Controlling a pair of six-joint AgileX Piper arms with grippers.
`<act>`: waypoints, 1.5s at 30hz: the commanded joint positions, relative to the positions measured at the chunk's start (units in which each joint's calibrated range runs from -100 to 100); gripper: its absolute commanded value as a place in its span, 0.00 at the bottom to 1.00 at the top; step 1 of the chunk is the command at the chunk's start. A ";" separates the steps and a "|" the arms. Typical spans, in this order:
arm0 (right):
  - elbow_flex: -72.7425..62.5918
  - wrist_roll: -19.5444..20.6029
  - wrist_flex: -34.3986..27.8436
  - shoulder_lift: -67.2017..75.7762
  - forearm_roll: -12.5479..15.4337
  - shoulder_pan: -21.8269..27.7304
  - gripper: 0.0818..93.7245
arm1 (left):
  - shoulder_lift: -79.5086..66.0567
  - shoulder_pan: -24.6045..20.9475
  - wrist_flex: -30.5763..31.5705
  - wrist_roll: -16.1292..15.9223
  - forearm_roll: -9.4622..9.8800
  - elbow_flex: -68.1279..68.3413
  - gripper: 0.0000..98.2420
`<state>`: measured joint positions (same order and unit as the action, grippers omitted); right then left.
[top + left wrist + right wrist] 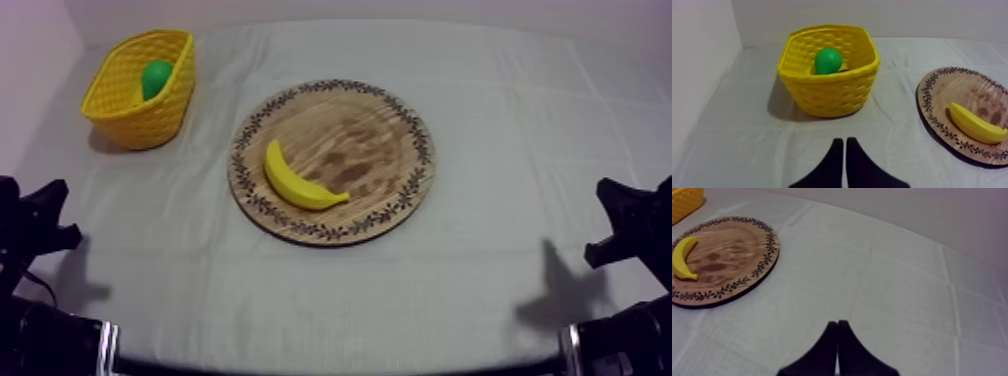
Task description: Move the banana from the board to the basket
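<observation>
A yellow banana [298, 181] lies on the left half of the round wooden board [385, 130] in the middle of the table. The yellow basket [140, 88] stands at the back left with a green pear [156, 77] inside. My left gripper [45, 215] is raised above the table at the left edge, well short of the basket. In the left wrist view its fingers [844, 147] lie together as a narrow wedge, shut on nothing, facing the basket [828, 85], with the banana [976, 123] off to the side. My right gripper [837, 325] is likewise shut, with the board [737, 248] and banana [682, 256] beyond it.
Grey-white cloth covers the table, with open room in front of the board and to its right. A pale wall runs along the left side close behind the basket.
</observation>
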<state>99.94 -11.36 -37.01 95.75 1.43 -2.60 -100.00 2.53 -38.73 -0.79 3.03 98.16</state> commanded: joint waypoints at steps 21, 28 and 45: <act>-0.05 0.00 0.00 0.00 0.01 0.00 0.00 | 0.00 0.15 -1.02 0.77 0.76 -0.39 0.00; -0.05 0.00 0.00 0.00 0.01 0.00 0.00 | 0.00 0.98 -2.72 1.23 1.89 -1.08 0.00; -0.05 0.00 0.00 0.00 0.01 0.00 0.00 | 7.08 3.30 -10.76 3.15 4.99 -18.37 0.00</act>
<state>99.94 -11.36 -37.01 95.75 1.43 -2.60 -93.71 5.79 -48.75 3.17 8.74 84.03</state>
